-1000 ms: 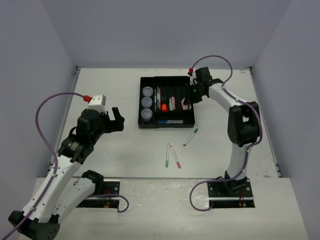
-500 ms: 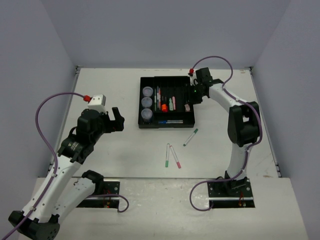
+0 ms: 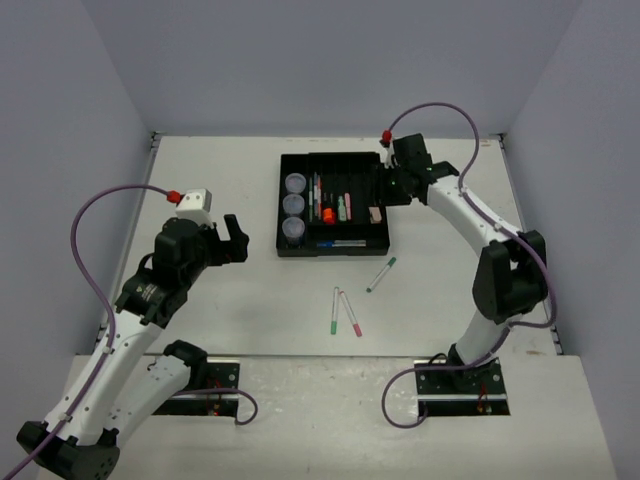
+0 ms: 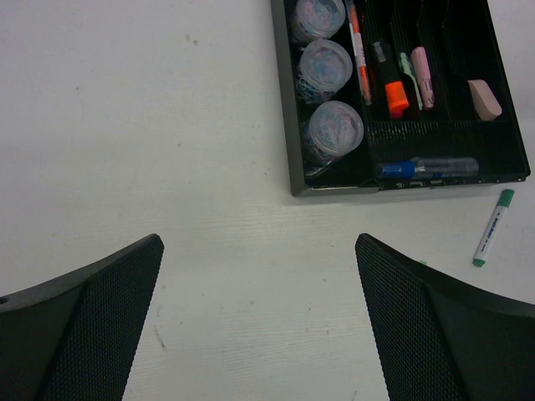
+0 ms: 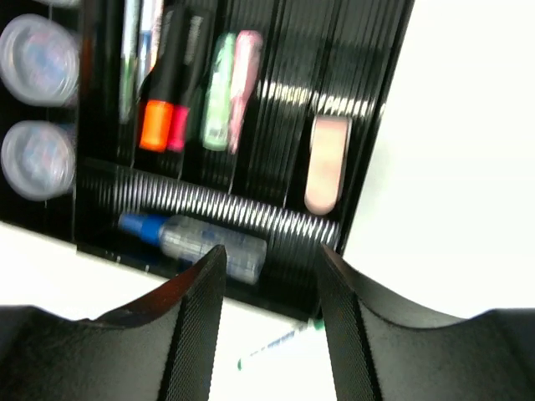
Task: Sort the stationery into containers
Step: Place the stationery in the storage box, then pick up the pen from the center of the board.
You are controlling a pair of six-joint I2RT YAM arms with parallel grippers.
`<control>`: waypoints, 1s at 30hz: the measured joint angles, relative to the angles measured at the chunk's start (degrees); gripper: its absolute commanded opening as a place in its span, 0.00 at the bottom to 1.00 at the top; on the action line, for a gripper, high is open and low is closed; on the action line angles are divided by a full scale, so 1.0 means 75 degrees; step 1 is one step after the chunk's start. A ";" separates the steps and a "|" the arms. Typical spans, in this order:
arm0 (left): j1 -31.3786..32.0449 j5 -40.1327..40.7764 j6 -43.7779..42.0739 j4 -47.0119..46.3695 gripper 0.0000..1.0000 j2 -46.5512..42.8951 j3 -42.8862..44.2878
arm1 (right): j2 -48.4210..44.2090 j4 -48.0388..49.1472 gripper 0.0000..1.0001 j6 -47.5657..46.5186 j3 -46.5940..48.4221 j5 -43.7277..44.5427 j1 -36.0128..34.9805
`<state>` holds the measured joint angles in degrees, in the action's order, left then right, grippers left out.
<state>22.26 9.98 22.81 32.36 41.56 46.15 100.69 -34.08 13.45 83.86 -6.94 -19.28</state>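
The black tray [image 3: 335, 252] stands at the back centre. It holds three grey-lilac pots [image 3: 293, 205], pens, an orange marker [image 3: 325, 212] and a pink eraser [image 3: 375, 213] in its rightmost slot. My right gripper [image 3: 386, 189] hovers over the tray's right side, open, with nothing between its fingers. In the right wrist view the eraser [image 5: 326, 163] lies just beyond the gripper [image 5: 270, 251]. My left gripper [image 3: 235, 238] hangs open over bare table left of the tray, empty in the left wrist view [image 4: 257, 244]. Three pens lie loose in front of the tray: one green-capped [image 3: 380, 273] and a pair [image 3: 341, 311].
A clear tube with a blue cap [image 4: 426, 168] lies in the tray's wide front slot. Green and pink markers [image 5: 230, 92] sit beside the orange one [image 5: 155, 125]. Purple cables arc off both arms. Grey walls close the table on three sides.
My right gripper has opened and let go of the pink eraser, which now lies in the tray's rightmost slot. That gripper has drawn back and up. The left arm has not moved.
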 measured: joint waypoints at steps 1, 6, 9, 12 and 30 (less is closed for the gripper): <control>0.0000 0.0002 0.0000 0.0002 1.00 0.0000 0.0000 | -0.0322 -0.0062 0.55 0.0045 -0.0149 0.0269 -0.0167; 0.0000 0.0003 0.0003 -0.0003 1.00 0.0000 0.0000 | -0.2400 0.0155 0.55 0.0946 -0.1673 0.1506 -0.0954; 0.0000 0.0002 0.0000 -0.0004 1.00 -0.0003 0.0000 | -0.3457 0.0814 0.55 0.1724 -0.3119 0.2036 -0.0964; 0.0000 0.0000 0.0001 -0.0008 1.00 -0.0025 0.0000 | -0.4050 0.0927 0.55 0.2391 -0.4358 0.2428 -0.1033; 0.0000 -0.0085 -0.0012 -0.0014 1.00 -0.0110 0.0000 | -0.2005 0.1533 0.44 0.4599 -0.5258 0.2828 -0.1914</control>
<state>22.26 9.34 22.72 32.25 40.74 46.15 85.65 -22.58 47.94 44.43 14.28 -33.64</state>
